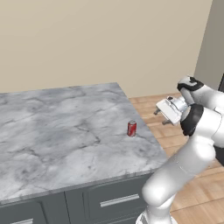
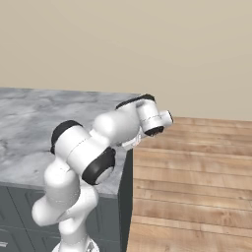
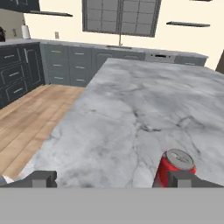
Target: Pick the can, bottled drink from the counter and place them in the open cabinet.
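Note:
The red can [image 1: 131,128] with a silver top stands upright near the right edge of the marble counter [image 1: 61,131]. My gripper [image 1: 160,117] hovers off that edge, to the right of the can and a little above it, jaws open and empty. In the hand view the can [image 3: 174,166] stands just past the right fingertip [image 3: 183,178], outside the gap of the gripper [image 3: 113,179], with the counter [image 3: 131,105] stretching ahead. The bottled drink and the open cabinet are out of view.
Wooden floor [image 1: 192,188] lies right of the island. Dark grey drawers with silver handles [image 1: 119,200] sit under the counter. Across the room the hand view shows base cabinets [image 3: 65,61], a window [image 3: 120,16] and a wall shelf [image 3: 183,24].

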